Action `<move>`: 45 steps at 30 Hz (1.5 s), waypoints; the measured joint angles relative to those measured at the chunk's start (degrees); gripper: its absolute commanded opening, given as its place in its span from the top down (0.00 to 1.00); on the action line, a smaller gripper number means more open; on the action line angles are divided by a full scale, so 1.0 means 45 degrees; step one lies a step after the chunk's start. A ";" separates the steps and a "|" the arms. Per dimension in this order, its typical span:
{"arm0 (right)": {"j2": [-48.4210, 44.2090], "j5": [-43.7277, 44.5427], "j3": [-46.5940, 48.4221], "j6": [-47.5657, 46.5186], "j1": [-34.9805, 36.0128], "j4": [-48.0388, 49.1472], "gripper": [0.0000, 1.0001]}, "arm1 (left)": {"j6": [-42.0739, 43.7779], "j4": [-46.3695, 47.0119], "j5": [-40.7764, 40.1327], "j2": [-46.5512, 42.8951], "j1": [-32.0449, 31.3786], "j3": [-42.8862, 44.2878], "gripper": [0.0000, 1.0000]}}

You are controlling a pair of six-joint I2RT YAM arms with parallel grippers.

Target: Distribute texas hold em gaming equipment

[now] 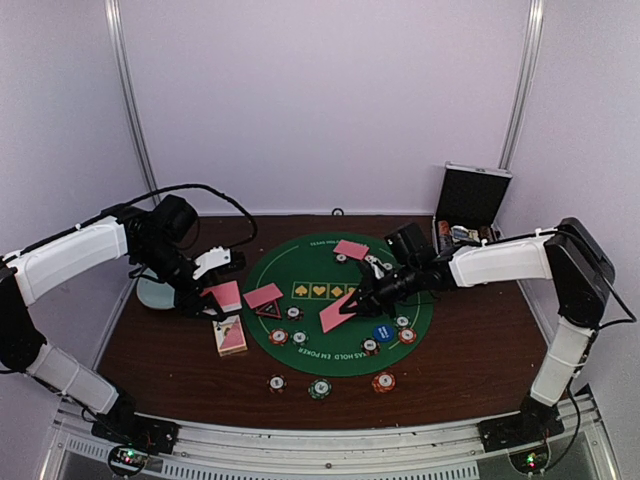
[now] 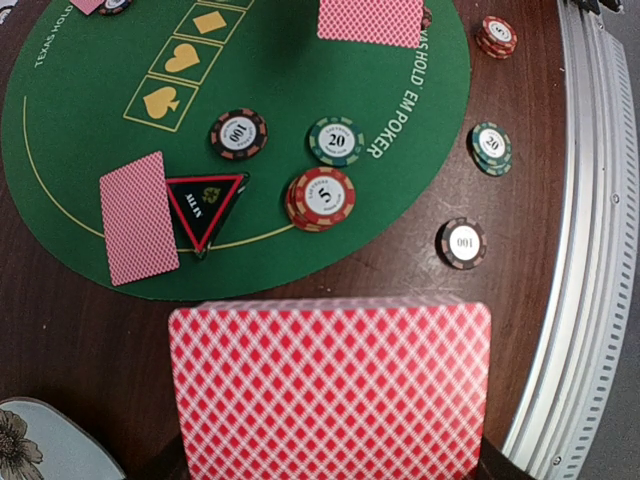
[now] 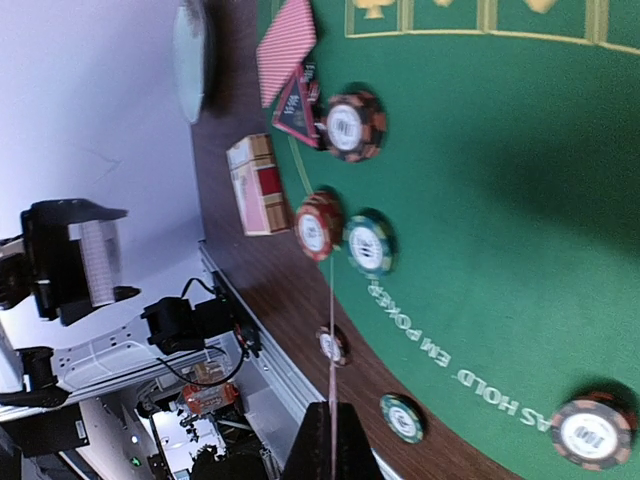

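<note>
My left gripper [image 1: 207, 287] is shut on a deck of pink-red-backed cards [image 1: 225, 296] above the table's left side; the deck [image 2: 330, 385] fills the left wrist view and hides the fingers. My right gripper [image 1: 366, 294] is shut on a single card [image 1: 335, 312], held tilted over the green mat [image 1: 310, 270]; in the right wrist view the card [image 3: 331, 340] shows edge-on between the shut fingers [image 3: 312, 445]. Two cards [image 1: 263, 296] [image 1: 351, 249] lie on the mat. The triangular marker [image 1: 268, 310] [image 2: 205, 205], a blue button [image 1: 384, 333] and several chips [image 1: 278, 336] [image 2: 322, 196] lie around.
A card box [image 1: 231, 336] [image 3: 258, 184] lies on the wood left of the mat. The pale blue dish [image 1: 153, 293] sits at the far left. The open metal case [image 1: 470, 205] stands at the back right. Three chips [image 1: 319, 388] lie near the front edge.
</note>
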 measured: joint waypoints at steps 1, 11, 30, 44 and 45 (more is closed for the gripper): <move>0.0000 0.0005 -0.0121 -0.0287 -0.0155 -0.0291 1.00 | 0.0000 0.0000 0.0005 0.0000 0.0000 0.0000 0.85; 0.0520 0.0364 -0.0228 -0.2880 -0.1399 -0.2458 1.00 | 0.0000 -0.0010 0.0015 0.0000 0.0000 0.0000 0.85; 0.1603 0.1496 0.0418 -0.4697 -0.1617 -0.3929 0.66 | 0.0005 -0.0063 0.0034 -0.0029 0.0000 0.0005 0.85; 0.0471 0.2943 0.1375 -0.5571 -0.1647 -0.6037 0.50 | 0.0078 -0.0068 0.0049 -0.0029 0.0000 0.0005 0.85; 0.0291 0.3007 0.1433 -0.5523 -0.1647 -0.6071 0.47 | 0.0078 -0.0068 0.0049 -0.0029 0.0000 0.0005 0.85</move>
